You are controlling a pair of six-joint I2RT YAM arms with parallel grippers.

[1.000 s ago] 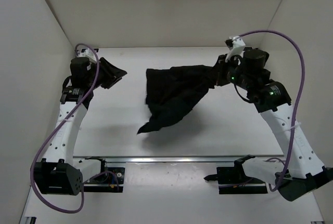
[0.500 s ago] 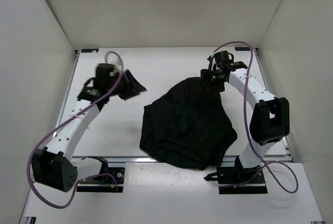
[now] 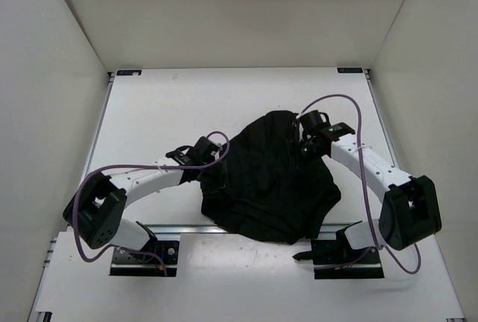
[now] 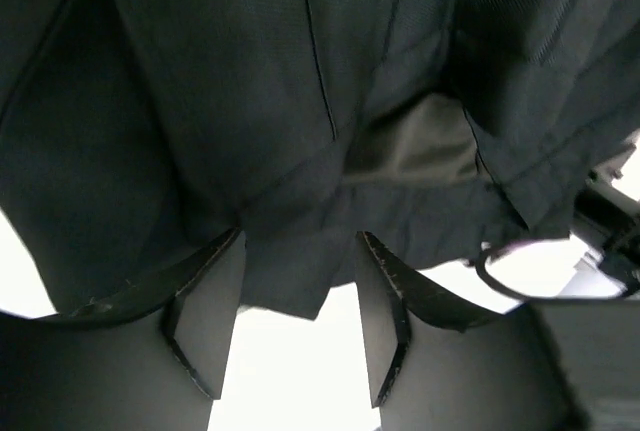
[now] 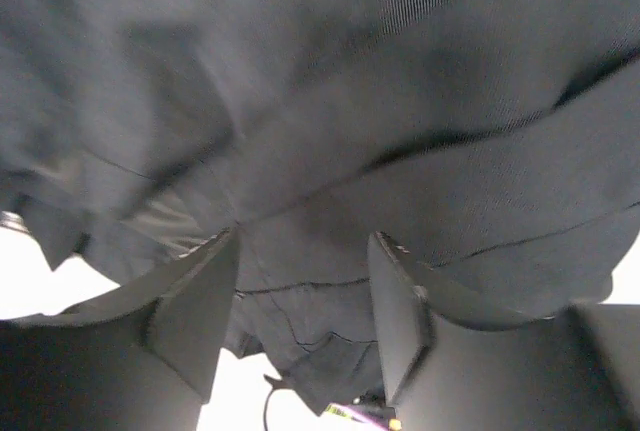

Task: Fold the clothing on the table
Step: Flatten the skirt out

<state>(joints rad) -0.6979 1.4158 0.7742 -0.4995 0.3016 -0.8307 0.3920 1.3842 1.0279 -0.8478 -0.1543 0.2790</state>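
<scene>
Black clothing (image 3: 269,187) — crumpled, pleated heap on table (image 3: 164,105); L tool (image 4: 300,235) & R tool (image 5: 303,236) — both spread wide, gripping nothing.

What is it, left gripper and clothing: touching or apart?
Cannot tell. Left wrist view: the clothing reaches between the open fingers of the left gripper, but neither contact nor gap shows plainly.

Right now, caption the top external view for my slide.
Crumpled black clothing on the white table, left gripper at its left edge, right gripper at its far-right side.
</scene>
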